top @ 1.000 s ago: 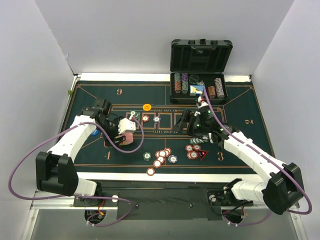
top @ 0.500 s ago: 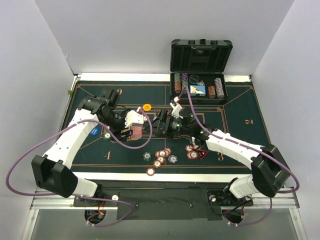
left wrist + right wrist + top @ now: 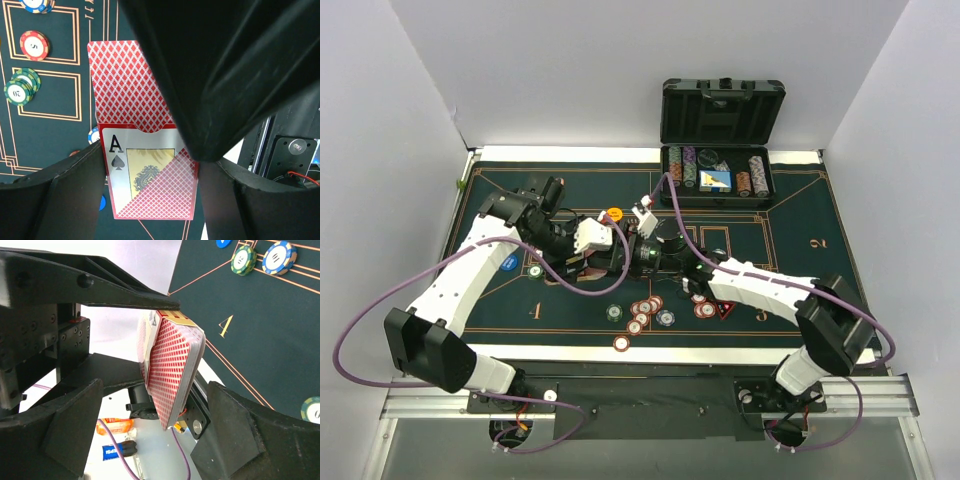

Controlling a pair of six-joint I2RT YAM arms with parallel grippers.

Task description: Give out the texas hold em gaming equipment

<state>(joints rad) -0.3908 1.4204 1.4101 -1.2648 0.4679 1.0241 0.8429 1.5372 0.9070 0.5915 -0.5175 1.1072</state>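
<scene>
Left gripper [image 3: 152, 167]: pinching a pink-red, diamond-backed deck of playing cards [image 3: 134, 82] across its width, one finger on each long edge.
Deck position: held up off the table over the middle of the mat, tilted in the right wrist view. It sits in a tuck box printed with an ace of spades, and a red-backed part stands out past the box's notched end.
Right gripper [image 3: 156, 385]: fingers spread wide, one on each side of the deck, with a gap showing on both sides.
Arms: both reach to the centre, so the two grippers meet nose to nose.
Dark green felt mat with orange lines [image 3: 790, 270]: covers the table top.
Round stripe-edged poker chips [image 3: 645, 308]: a loose cluster near the centre, and a second cluster just to its right.
Small orange button disc [image 3: 614, 214]: on the mat, just far of the grippers.
Small blue button disc [image 3: 508, 265]: on the left part of the mat, beside the left arm.
Black hard plastic case [image 3: 722, 105]: open at the far right, with rows of chips in its tray.
</scene>
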